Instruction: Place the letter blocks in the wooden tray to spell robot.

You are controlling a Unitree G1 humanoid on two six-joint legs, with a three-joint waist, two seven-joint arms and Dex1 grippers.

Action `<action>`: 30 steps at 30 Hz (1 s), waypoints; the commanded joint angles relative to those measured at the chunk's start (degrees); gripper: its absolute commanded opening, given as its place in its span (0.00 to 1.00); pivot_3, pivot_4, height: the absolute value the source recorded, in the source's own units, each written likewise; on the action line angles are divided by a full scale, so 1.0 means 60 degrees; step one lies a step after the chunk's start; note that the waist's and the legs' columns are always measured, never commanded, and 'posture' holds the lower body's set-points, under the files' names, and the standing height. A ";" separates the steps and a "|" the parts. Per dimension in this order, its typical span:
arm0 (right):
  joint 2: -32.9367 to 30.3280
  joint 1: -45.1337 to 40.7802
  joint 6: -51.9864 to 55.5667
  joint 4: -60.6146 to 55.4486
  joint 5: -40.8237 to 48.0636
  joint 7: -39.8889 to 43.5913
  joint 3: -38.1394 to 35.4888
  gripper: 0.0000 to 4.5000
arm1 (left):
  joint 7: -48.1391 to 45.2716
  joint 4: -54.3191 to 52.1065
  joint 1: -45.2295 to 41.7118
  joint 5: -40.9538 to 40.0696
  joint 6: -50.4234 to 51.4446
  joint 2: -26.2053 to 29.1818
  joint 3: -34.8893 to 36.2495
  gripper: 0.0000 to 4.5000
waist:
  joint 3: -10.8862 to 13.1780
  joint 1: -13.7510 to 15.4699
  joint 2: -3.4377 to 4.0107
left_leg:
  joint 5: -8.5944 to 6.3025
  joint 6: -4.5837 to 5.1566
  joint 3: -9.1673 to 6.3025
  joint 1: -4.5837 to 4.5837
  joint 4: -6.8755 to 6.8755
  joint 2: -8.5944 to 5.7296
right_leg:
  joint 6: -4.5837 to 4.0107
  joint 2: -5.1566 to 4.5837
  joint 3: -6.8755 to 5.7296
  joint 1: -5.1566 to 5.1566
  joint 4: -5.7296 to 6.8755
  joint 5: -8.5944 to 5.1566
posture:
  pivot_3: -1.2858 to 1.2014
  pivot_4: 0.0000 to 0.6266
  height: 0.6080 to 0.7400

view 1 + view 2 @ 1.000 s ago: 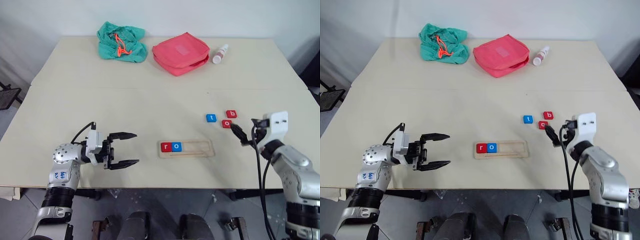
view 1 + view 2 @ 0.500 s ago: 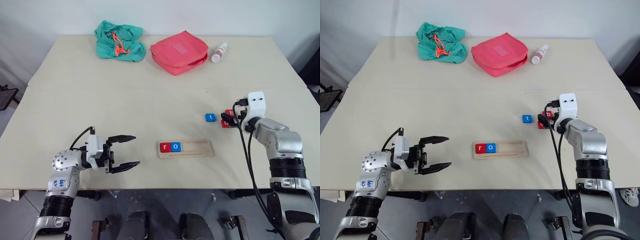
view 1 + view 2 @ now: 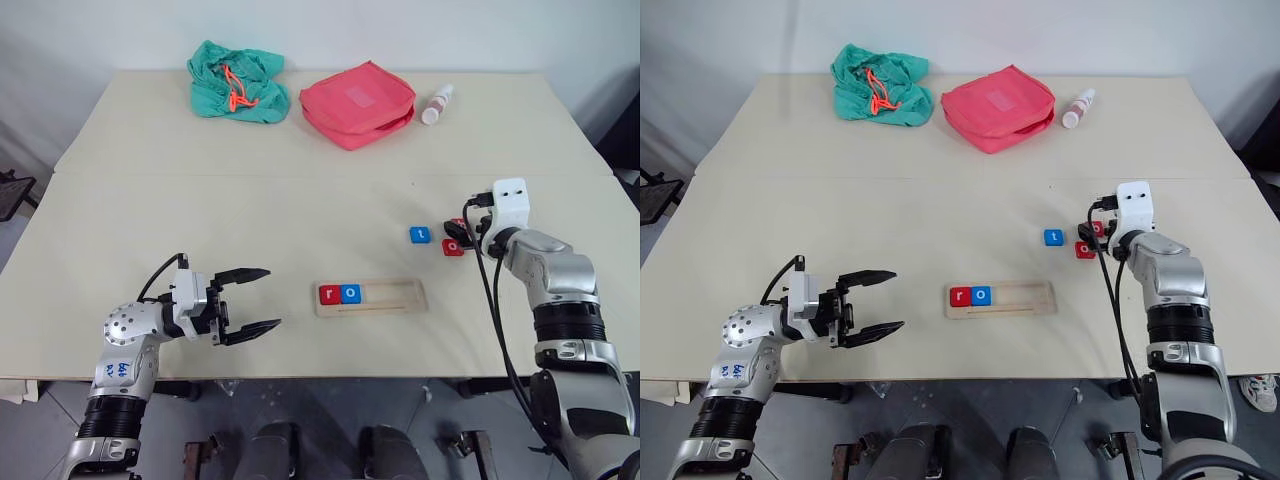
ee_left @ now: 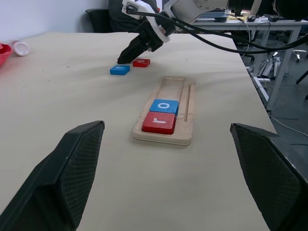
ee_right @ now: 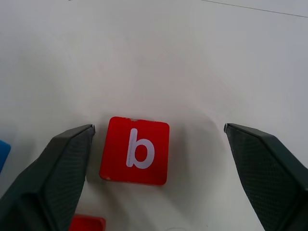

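Observation:
The wooden tray point(image 3: 395, 297) lies near the table's front edge, with a red r block point(image 3: 329, 294) and a blue o block point(image 3: 351, 294) at its left end. To its far right a blue t block point(image 3: 420, 234) and a red o block point(image 3: 453, 246) lie loose on the table. My right gripper point(image 3: 462, 230) hangs open just over the red b block point(image 5: 135, 150), one finger on each side and neither touching it. Left of the tray my left gripper point(image 3: 272, 297) stands open and empty, pointing toward it.
At the back of the table lie a green cloth bag point(image 3: 238, 82), a red pouch point(image 3: 360, 103) and a small white bottle point(image 3: 438, 103). The tray's right part point(image 4: 179, 91) is an open slot. The tray lies between both arms.
My right gripper has reached forward from beside the red o block to over the red b block. The left gripper has stayed put.

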 commanded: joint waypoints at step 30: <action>0.1867 0.5950 0.3840 -1.0989 0.1820 -0.1861 -0.1655 0.33 | -0.1899 0.2904 -0.2104 0.0091 -0.1205 0.0029 -0.0192 1.00 | -0.0004 0.0050 -0.0007 | 0.0002 0.0000 0.0005 -0.0026 0.0007 -0.0003 | 0.0000 0.0004 0.0013 -0.0036 0.0016 0.0000 | 0.52 0.24 1.00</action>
